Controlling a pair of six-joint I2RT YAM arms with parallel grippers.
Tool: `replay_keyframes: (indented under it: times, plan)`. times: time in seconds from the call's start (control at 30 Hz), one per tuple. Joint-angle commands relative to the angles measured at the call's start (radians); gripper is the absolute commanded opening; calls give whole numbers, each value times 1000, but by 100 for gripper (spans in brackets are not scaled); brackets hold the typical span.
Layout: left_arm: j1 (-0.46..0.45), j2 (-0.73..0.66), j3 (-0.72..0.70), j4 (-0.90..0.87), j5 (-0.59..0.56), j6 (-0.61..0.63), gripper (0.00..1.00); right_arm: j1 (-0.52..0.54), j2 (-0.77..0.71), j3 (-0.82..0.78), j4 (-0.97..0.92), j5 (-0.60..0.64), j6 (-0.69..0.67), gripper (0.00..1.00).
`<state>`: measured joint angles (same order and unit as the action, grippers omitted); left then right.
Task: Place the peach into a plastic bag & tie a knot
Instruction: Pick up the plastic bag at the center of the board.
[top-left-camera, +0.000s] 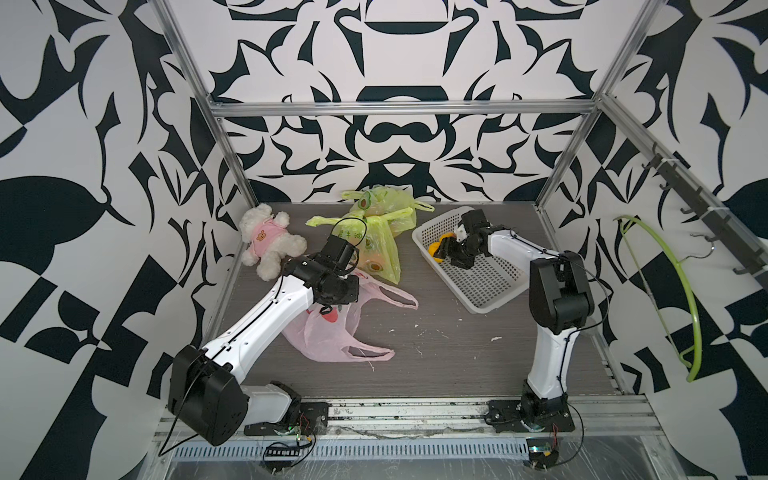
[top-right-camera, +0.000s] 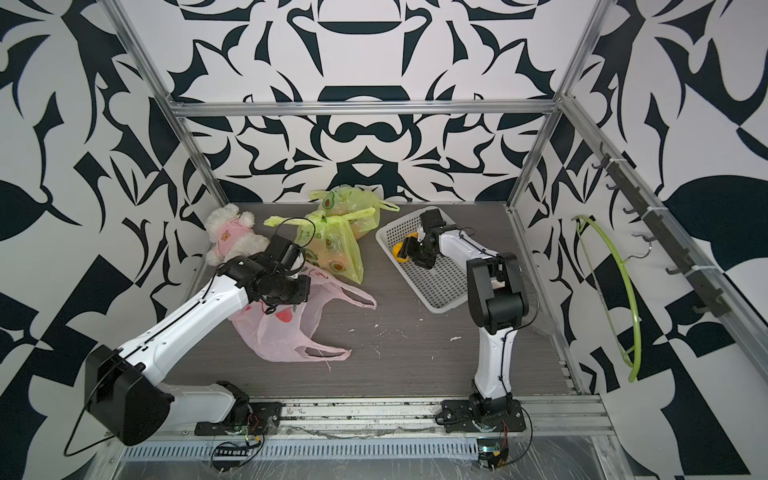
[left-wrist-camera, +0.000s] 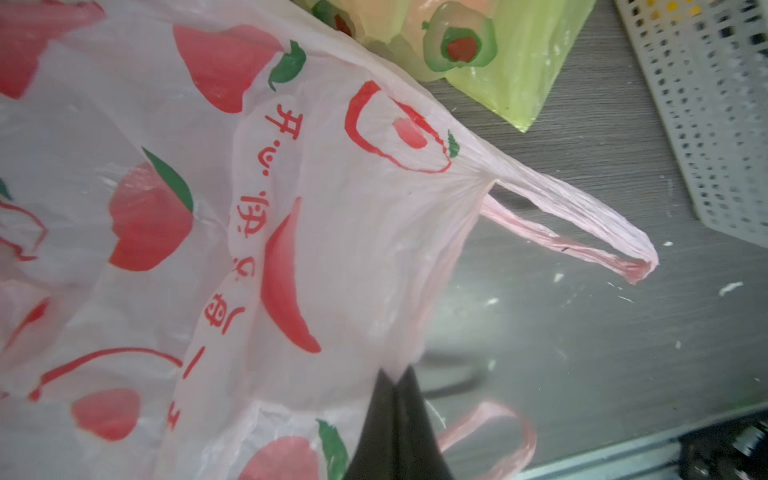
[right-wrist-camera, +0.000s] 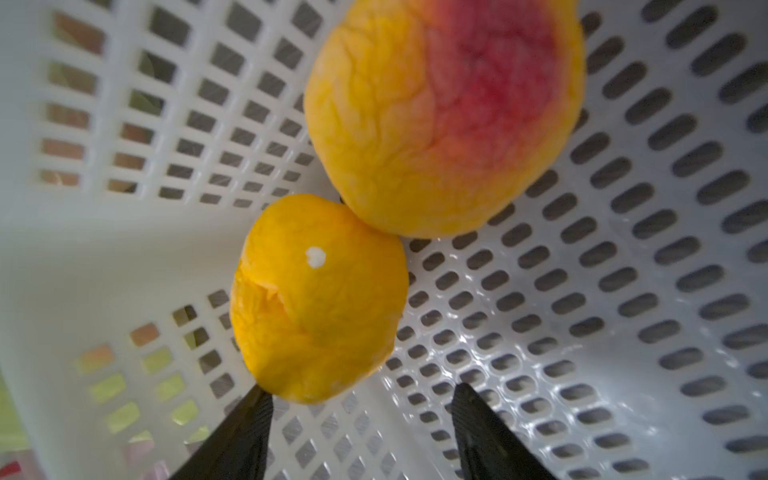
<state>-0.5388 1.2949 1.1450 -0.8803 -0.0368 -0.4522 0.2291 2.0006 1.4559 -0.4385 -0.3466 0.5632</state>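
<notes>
On the grey table (top-left-camera: 436, 357), toward its left side, a pink bag (top-left-camera: 332, 336) printed with red fruit is spread out crumpled, with its two handle loops turned toward the right. Its upper edge is pinched by the left gripper (left-wrist-camera: 394, 384). In the left wrist view the black fingers (left-wrist-camera: 386, 436) are seen pressed together with the thin plastic caught between them. One handle loop is stretched out over the table and the other is curled nearer the fingers. At the far right a white perforated basket (top-left-camera: 490, 286) is set at a slant, and the right gripper (right-wrist-camera: 361, 390) is positioned inside its far end. Two peaches are shown there in the right wrist view, touching each other on the basket floor by the wall: a smaller peach (right-wrist-camera: 320, 299), all yellow-orange, and a larger peach (right-wrist-camera: 444, 116) with a red blush. The right gripper's jaws are held apart with nothing clasped between them. One fingertip is met by the edge of the smaller peach, though real contact cannot be told. Behind the pink bag, yellow-green bags (top-left-camera: 376, 245) are heaped near the back wall, and a white teddy bear (top-left-camera: 266, 241) in a pink shirt is laid at the far left.
</notes>
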Motion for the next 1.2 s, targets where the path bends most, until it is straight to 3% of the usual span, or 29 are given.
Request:
replay_keyframes:
  times: [0.0,0.3,0.47,0.63,0.8,0.93,1.07,1.17]
  plan:
    - [0,-71,50,-24,78,-11,0,1,-1,42,50,6,52,73]
    - [1,-133,28,-8,134,-41,0,1,75,116,86,-4,113,78]
    - [0,-138,23,32,155,-59,0,1,96,149,99,-12,116,59]
    - [0,-125,39,93,175,-74,0,0,23,104,106,-17,79,30]
    - [2,-86,71,123,180,-80,0,0,-148,9,69,-11,14,19]
    - [12,-66,82,148,194,-85,0,0,-298,-54,17,18,-41,19]
    - [22,-52,94,153,199,-85,0,-5,-337,-18,-83,121,-100,45]
    - [23,-52,98,153,200,-83,0,-24,-302,21,-91,96,-120,29]
